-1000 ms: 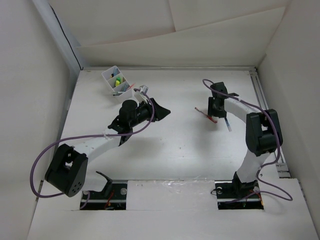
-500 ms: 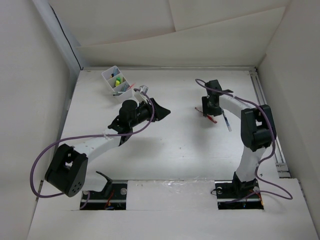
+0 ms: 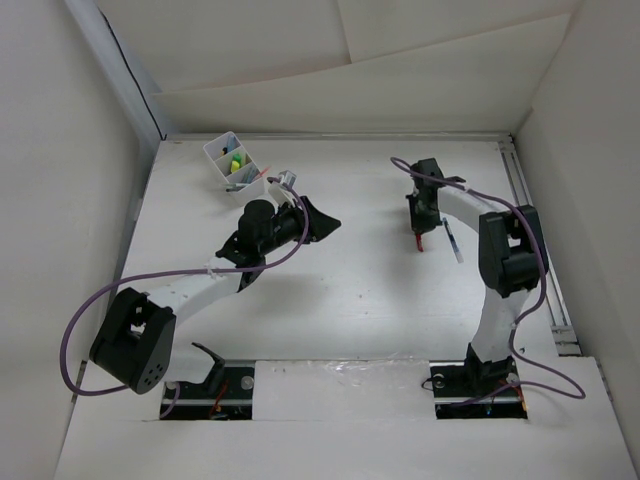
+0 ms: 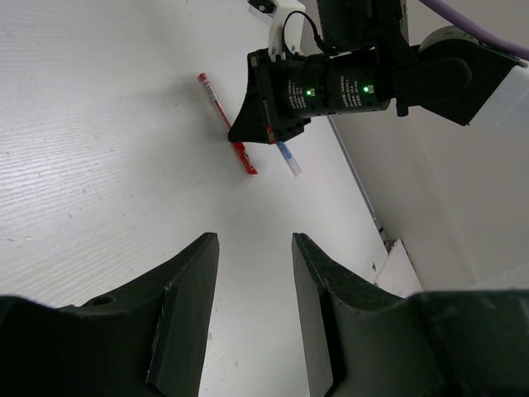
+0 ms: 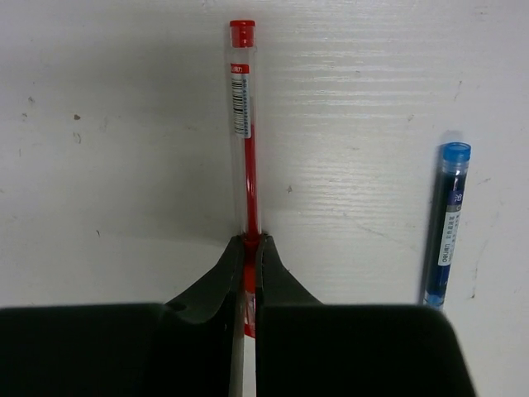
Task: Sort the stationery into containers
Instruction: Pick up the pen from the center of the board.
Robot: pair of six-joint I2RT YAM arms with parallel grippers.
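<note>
A red pen lies on the white table, and my right gripper is shut on its near end. In the top view only the pen's red tip shows under the right gripper. A blue pen lies loose just right of it. The white divided container stands at the far left with several coloured items inside. My left gripper hangs open mid-table with nothing between its fingers, pointing towards the red pen.
A white wall runs along the left side behind the container. A metal rail edges the table on the right. The right arm's purple cable loops above the pens. The blue pen lies beside the right arm's forearm.
My right gripper came down over the red pen and closed on it; the pen now lines up with the fingers. The left arm has not moved.
</note>
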